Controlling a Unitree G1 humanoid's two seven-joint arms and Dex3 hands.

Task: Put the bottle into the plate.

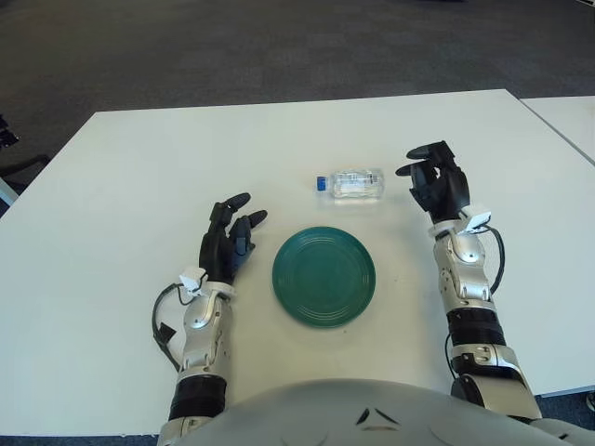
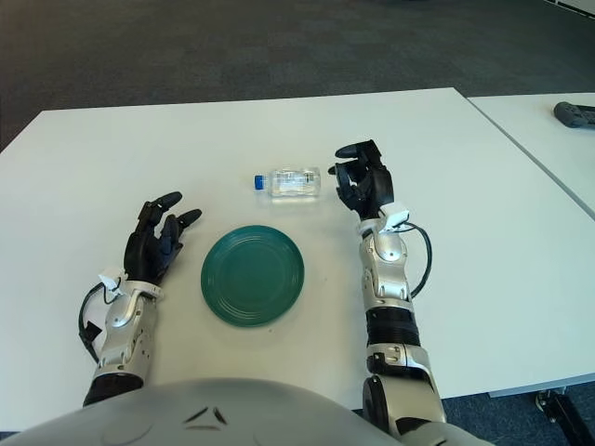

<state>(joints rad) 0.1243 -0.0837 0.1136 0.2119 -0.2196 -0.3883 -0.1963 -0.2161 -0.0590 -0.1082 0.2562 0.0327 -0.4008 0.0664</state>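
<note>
Left eye view: right hand (image 1: 435, 184) raised over the white table (image 1: 112, 186), fingers partly curled, holding nothing. Bottle (image 1: 353, 183) lies on its side just to that hand's left, blue cap pointing away from it, not touching. Green plate (image 1: 323, 276) sits nearer the robot, between both hands. Left hand (image 1: 230, 238) beside plate's left, fingers loosely apart.
</note>
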